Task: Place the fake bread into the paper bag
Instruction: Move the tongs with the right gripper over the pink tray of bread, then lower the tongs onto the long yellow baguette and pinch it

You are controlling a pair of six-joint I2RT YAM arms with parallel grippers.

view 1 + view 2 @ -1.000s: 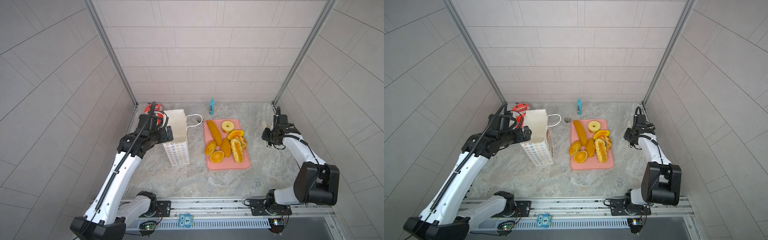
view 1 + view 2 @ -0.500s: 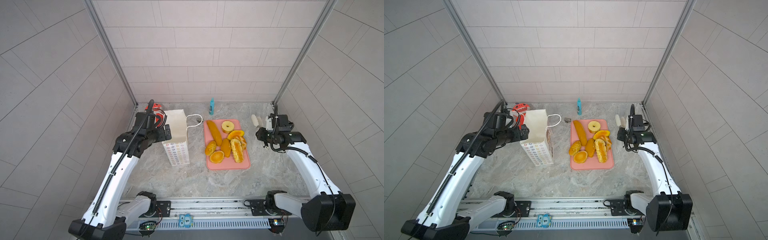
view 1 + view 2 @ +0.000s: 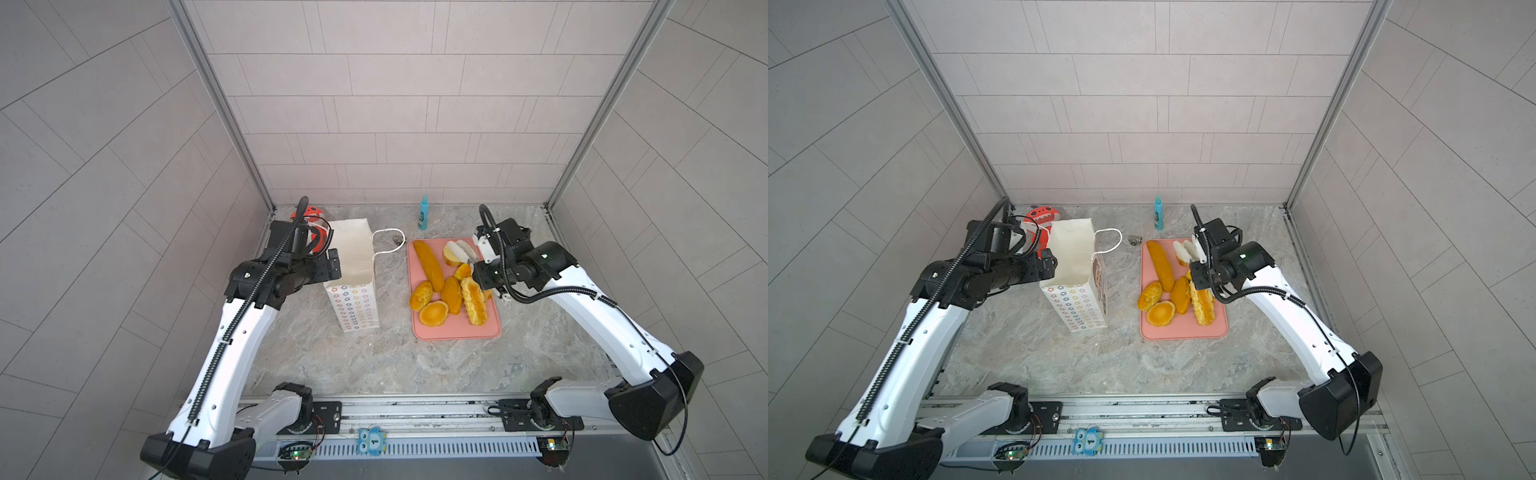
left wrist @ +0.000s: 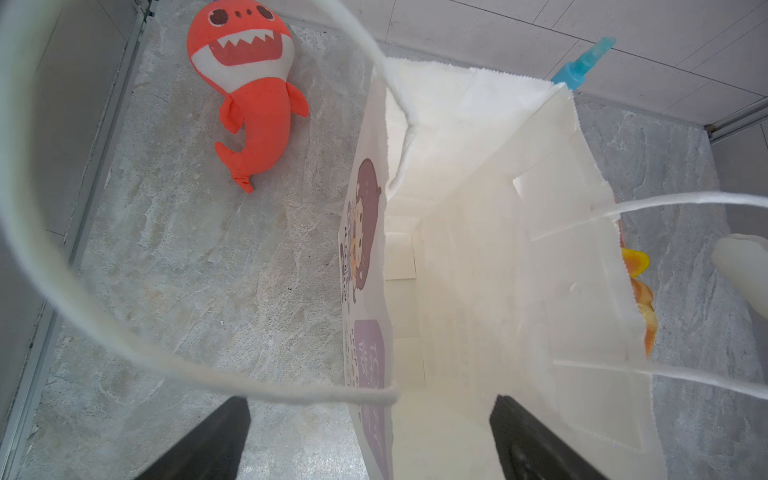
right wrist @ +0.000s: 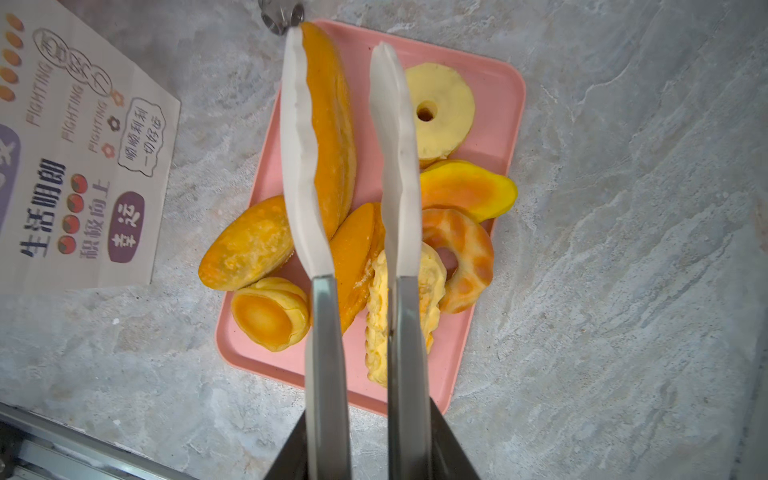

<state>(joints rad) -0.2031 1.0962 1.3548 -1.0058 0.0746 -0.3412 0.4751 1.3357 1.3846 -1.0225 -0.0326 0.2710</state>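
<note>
Left arm (image 3: 245, 328): climbs from the rail (image 3: 415, 409), bends at the elbow, and its forearm runs level toward the bag's top edge.
Left gripper (image 4: 368, 401): spread wide and empty. It straddles the bag's printed wall, one finger outside over the floor (image 4: 187, 270), the other over the bag's inside. Contact with the paper cannot be told.
Cord (image 4: 124, 349): one handle loops loosely across the left wrist view, in front of that gripper.
Right arm (image 3: 602, 320): slants up from the rail's right end toward the tray, wrist bent, fingers pointing at the back wall.
Right gripper (image 5: 338, 41): part-way apart, nothing between the long white fingers. They lie over the tray's far half, roughly parallel to the loaf.
Bag (image 3: 353, 257): upright, mouth open, left of the tray and apart from it.
Bread (image 3: 432, 286): eight pieces, all on the tray. The loaf (image 5: 332, 124) runs along the side nearer the bag, and the ring (image 5: 444, 108) sits at a far corner.
Tray (image 3: 457, 332): pink, flat on the floor.
Shark (image 4: 249, 95): on the floor beyond the bag, near the left wall.
Bottle (image 3: 423, 212): upright by the back wall.
</note>
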